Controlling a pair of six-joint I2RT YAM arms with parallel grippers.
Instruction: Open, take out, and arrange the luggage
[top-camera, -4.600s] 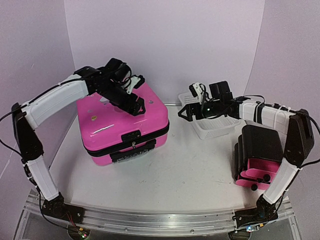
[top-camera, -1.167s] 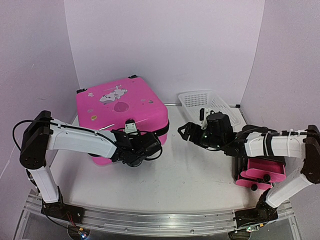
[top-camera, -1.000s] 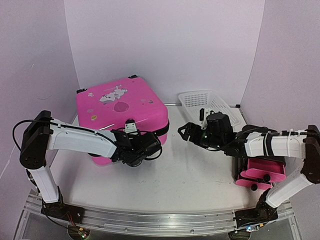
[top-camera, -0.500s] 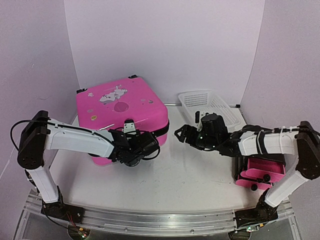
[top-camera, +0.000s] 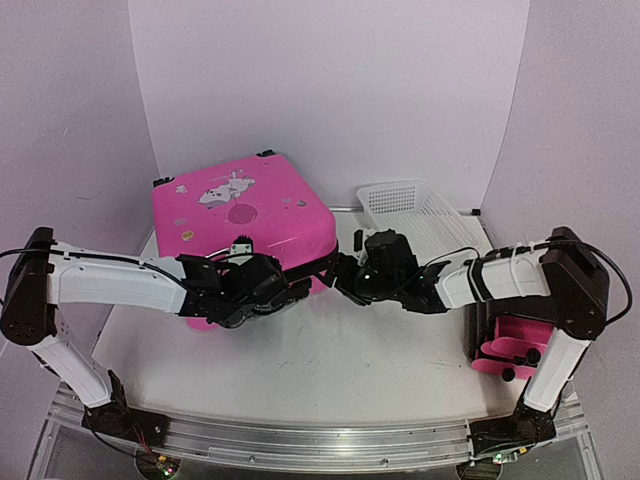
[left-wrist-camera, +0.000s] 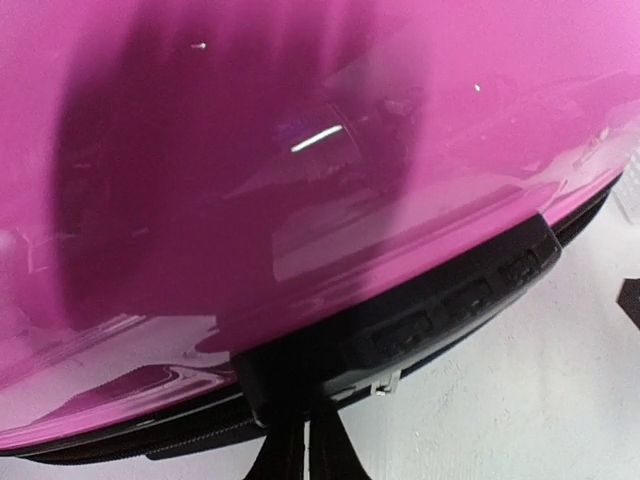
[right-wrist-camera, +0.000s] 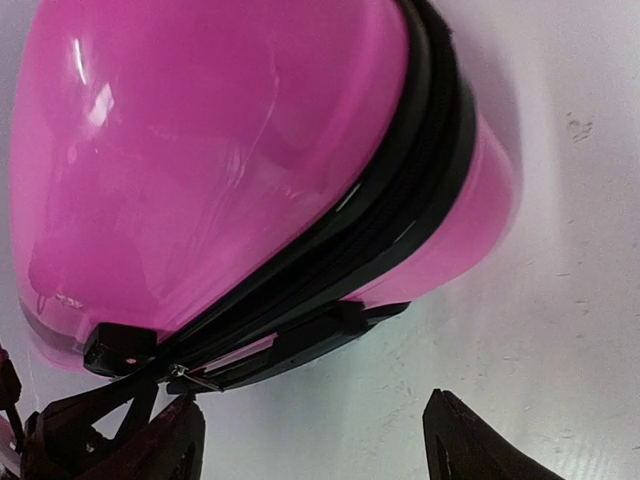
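The hot-pink luggage (top-camera: 240, 215) lies closed on the table with its sticker lid up. In the left wrist view its pink shell (left-wrist-camera: 300, 150) fills the frame above the black zipper band and lock block (left-wrist-camera: 440, 300). My left gripper (left-wrist-camera: 305, 455) is shut, its tips pressed against the underside of that lock block (top-camera: 292, 288). Nothing shows between them. A small metal zipper pull (left-wrist-camera: 385, 383) hangs just to their right. My right gripper (right-wrist-camera: 320, 450) is open over bare table just off the luggage's front right corner (top-camera: 338, 272). It also sees the luggage (right-wrist-camera: 220, 150).
A white mesh basket (top-camera: 415, 215) stands behind the right arm at the back right. A small black cabinet with pink drawers (top-camera: 515, 345) sits at the right, near the front edge. Purple walls close in the table on three sides.
My left gripper has shut at the luggage's front band, and its elbow has swung out left. My right gripper has travelled left to the luggage's front right corner, still open.
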